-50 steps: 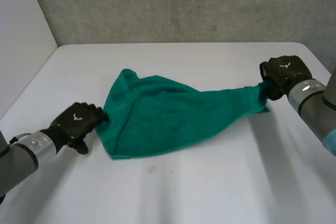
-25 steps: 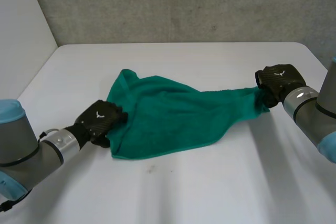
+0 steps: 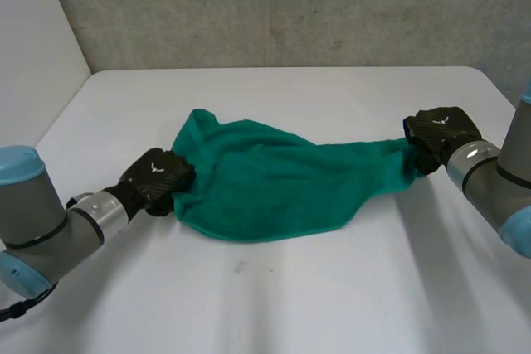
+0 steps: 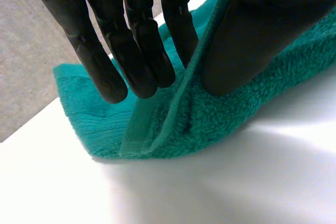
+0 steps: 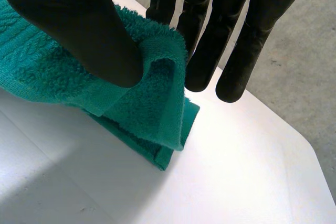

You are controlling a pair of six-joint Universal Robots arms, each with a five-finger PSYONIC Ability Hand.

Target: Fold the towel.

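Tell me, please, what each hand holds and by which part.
Both pinch the towel: the left hand its left edge, the right hand its right corner.

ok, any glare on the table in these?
Left wrist view: table blown white beside the towel, soft shadow under its edge. Right wrist view: same glare by the towel corner. Head view: even light, no hotspot.

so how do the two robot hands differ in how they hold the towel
The left robot hand pinches the towel by its hemmed edge at the wide end; the right robot hand pinches a corner drawn out narrow. The left robot hand sits nearer the camera than the right. Both pinch cloth between thumb and straight fingers.
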